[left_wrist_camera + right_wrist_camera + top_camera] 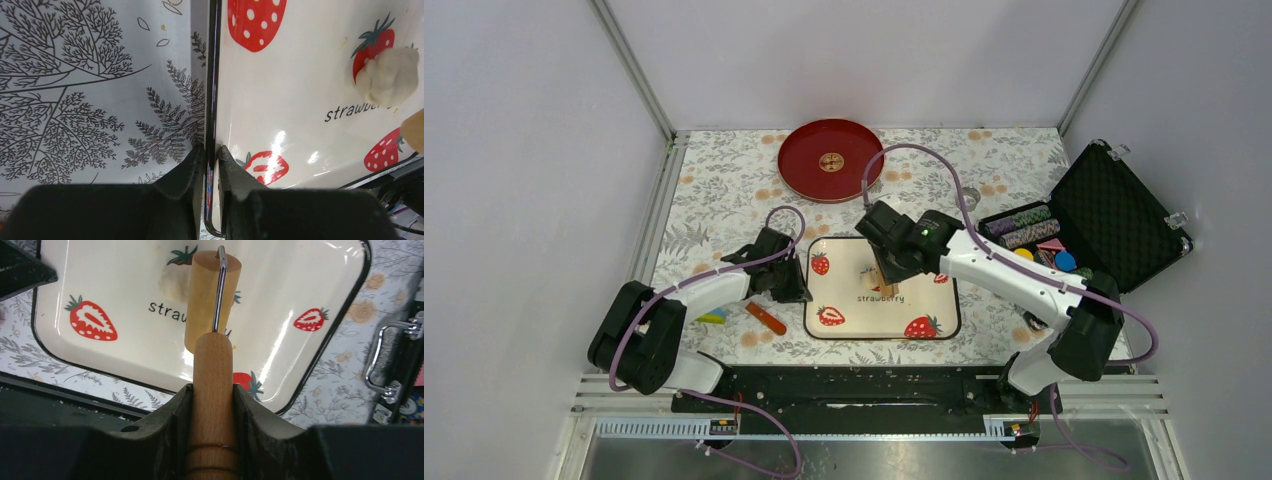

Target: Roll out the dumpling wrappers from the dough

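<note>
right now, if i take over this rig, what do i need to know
Left gripper: shut on the left rim of the tray.
Right gripper: shut on the wooden handle of the roller, drum over the tray beside the dough.
Dough: a thick lump on the tray by the word "strawberry", not flat.
Done: tray pinned, roller in hand.
Left: roll the lump into a thin round. The red plate sits at the far edge.
</note>
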Robot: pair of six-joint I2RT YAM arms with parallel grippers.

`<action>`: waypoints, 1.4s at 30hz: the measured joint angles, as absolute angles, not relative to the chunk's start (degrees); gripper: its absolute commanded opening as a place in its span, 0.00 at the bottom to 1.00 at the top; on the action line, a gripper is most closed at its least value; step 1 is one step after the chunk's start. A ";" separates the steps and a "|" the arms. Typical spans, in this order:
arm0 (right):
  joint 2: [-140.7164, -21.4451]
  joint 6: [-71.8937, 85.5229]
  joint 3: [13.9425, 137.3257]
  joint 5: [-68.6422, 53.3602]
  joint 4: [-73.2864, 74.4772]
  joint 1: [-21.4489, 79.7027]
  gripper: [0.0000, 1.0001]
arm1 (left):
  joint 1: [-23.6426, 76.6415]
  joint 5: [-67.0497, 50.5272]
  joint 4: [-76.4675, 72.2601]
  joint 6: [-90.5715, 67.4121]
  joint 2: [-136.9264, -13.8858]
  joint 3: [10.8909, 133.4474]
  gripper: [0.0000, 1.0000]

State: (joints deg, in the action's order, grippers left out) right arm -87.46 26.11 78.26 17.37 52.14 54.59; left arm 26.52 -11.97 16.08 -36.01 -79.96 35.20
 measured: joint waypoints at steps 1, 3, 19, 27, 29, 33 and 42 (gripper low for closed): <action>-87.50 26.04 78.67 17.96 52.71 54.52 0.00 | 26.52 -11.99 16.08 -36.01 -79.99 35.20 0.00; -87.50 25.80 79.83 19.07 53.89 54.28 0.00 | 26.52 -11.99 16.08 -36.01 -79.99 35.20 0.00; -86.78 23.27 84.66 7.38 54.50 47.57 0.00 | 26.52 -12.01 16.08 -36.01 -79.99 35.20 0.00; -88.75 21.78 86.46 0.56 54.85 44.23 0.00 | 26.52 -12.01 16.08 -36.01 -79.99 35.20 0.00; -90.28 21.45 87.81 -0.32 54.98 44.01 0.00 | 26.55 -12.01 16.08 -36.01 -79.99 35.20 0.00; -93.69 21.06 90.65 -1.15 55.75 43.97 0.00 | 26.52 -12.01 16.08 -36.01 -79.99 35.20 0.00; -98.43 20.34 94.80 -0.99 60.01 43.79 0.00 | 26.52 -12.01 16.05 -36.01 -79.99 35.20 0.00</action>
